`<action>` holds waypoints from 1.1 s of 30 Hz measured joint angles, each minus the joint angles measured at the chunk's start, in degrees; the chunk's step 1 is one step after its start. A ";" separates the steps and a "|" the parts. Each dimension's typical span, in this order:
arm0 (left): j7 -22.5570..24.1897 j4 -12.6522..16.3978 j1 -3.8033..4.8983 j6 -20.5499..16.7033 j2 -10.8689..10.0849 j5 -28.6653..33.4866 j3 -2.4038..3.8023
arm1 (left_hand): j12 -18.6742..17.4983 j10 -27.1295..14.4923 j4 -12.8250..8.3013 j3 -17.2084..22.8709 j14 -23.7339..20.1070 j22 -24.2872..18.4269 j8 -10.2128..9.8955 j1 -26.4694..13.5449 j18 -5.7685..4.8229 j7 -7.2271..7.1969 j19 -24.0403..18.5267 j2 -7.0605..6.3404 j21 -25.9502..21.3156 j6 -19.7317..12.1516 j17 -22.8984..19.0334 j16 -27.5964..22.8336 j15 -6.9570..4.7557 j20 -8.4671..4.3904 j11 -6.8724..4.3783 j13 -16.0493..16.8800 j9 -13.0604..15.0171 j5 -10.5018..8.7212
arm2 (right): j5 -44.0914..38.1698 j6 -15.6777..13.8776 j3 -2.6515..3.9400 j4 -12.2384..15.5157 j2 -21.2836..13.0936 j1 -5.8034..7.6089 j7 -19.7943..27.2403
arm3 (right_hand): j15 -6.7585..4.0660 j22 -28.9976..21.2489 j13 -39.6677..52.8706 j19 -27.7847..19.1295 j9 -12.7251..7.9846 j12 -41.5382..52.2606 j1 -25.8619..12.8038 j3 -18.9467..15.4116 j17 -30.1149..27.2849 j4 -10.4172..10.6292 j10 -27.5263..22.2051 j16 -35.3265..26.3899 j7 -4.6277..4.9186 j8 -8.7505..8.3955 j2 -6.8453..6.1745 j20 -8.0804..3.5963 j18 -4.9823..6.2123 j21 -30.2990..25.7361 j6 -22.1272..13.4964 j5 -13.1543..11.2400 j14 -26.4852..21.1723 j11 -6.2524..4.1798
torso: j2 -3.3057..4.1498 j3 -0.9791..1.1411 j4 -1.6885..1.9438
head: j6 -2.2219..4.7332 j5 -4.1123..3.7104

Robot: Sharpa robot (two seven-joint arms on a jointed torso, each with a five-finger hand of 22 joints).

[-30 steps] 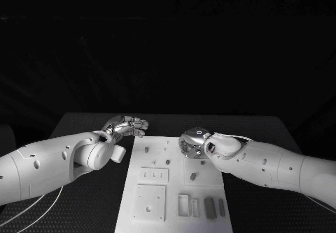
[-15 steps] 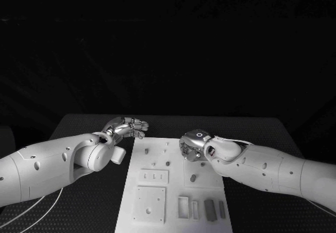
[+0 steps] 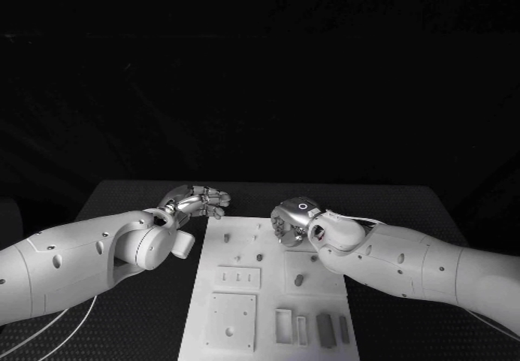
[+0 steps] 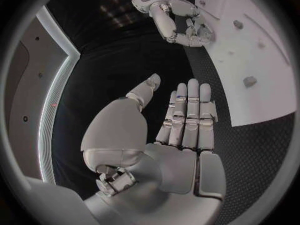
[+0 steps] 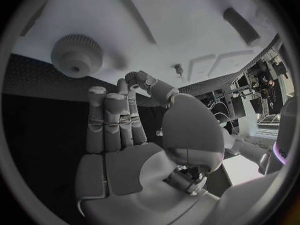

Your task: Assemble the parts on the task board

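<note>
Head view | right hand (image 3: 291, 222) over task board (image 3: 233, 301) | holding a small ribbed gear

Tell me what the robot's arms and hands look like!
Both arms are fat, smooth white shells with small dark holes. The left arm has a big round joint, and thin pale cables loop beneath it. The left hand and right hand are shiny silver metal with jointed fingers. A little ring mark sits by the right wrist.
</note>
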 measured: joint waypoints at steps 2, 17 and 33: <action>0.00 -0.04 0.00 0.00 0.03 0.00 0.00 | 0.00 0.00 0.00 0.00 0.00 0.00 0.00 -0.03 0.01 0.00 -0.07 -0.03 0.00 0.00 0.00 0.00 0.00 0.08 0.00 0.00 0.00 0.00 | -0.17 -0.29 0.00 -0.20 0.45 -0.01 -0.41 | 0.00 0.00 0.02 0.00 0.00 0.00 0.00 0.01 0.00 0.01 0.00 0.00 0.00 0.00 0.00 0.00 0.00 0.22 0.00 0.00 0.00 0.00 | 0.00 0.00 0.03 | 0.05 0.07; -0.02 -0.61 0.00 0.00 0.80 0.01 0.01 | 0.00 0.00 0.00 0.00 0.00 -0.01 0.00 -0.23 -0.02 0.00 -0.08 -0.23 0.00 0.00 0.07 0.00 0.00 0.08 0.00 0.00 -0.01 0.00 | -1.30 -3.39 0.03 -3.42 4.87 -0.01 -3.38 | -0.01 -0.01 0.20 0.02 0.02 -0.28 -0.30 0.51 -0.13 -0.15 0.40 0.00 -0.20 -0.03 -0.32 0.01 -0.01 0.91 0.18 0.00 0.00 -0.01 | 0.03 0.00 0.32 | 0.40 0.41; -0.05 -0.33 0.24 0.02 0.91 0.01 0.06 | 0.00 0.00 0.01 -0.01 0.00 -0.02 0.00 -0.23 -0.10 0.00 -0.30 -0.23 0.22 0.00 0.16 0.00 0.00 -0.14 0.00 0.00 0.04 0.00 | -1.77 -4.55 0.05 -6.02 7.73 0.02 -4.25 | -0.19 -0.01 0.47 -0.13 0.15 -0.51 -0.29 0.53 -0.19 -0.15 0.50 0.21 -0.21 -0.20 -0.31 -0.17 -0.04 1.00 0.17 -0.06 -0.19 -0.12 | 0.43 -0.32 0.87 | 0.59 0.23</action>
